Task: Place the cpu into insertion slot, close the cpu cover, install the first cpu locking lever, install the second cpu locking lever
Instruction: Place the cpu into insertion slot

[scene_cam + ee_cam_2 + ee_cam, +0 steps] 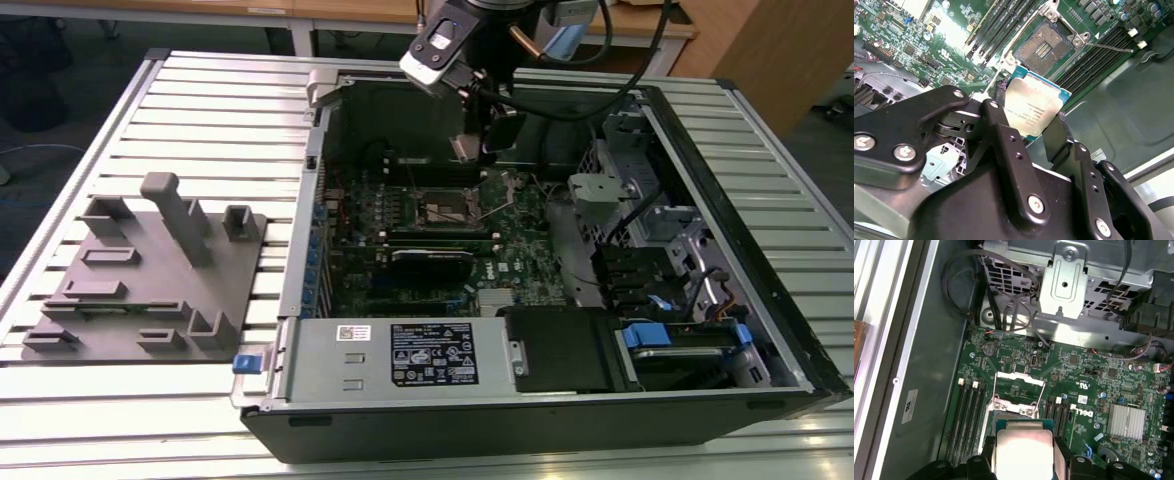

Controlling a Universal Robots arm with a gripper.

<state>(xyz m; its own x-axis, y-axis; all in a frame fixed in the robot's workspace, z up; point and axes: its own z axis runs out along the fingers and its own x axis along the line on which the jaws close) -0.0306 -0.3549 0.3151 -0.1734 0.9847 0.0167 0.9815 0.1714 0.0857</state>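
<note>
Cpu [1038,102] gripped edgewise in end effector [1030,106], clear above open insertion slot [1046,47].

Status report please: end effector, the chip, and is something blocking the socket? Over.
End effector shut on small square silver-grey cpu, held above green board. Square dark silver-rimmed insertion slot uncovered, contacts showing. Nothing seen between them.

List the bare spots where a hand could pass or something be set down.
Free: the slatted table around the grey fixture plate at the exterior view's left; the case's bare metal panel beside the memory slots. Crowded: the motherboard under the gripper gripping the cpu, and the cabled drive bays.
</note>
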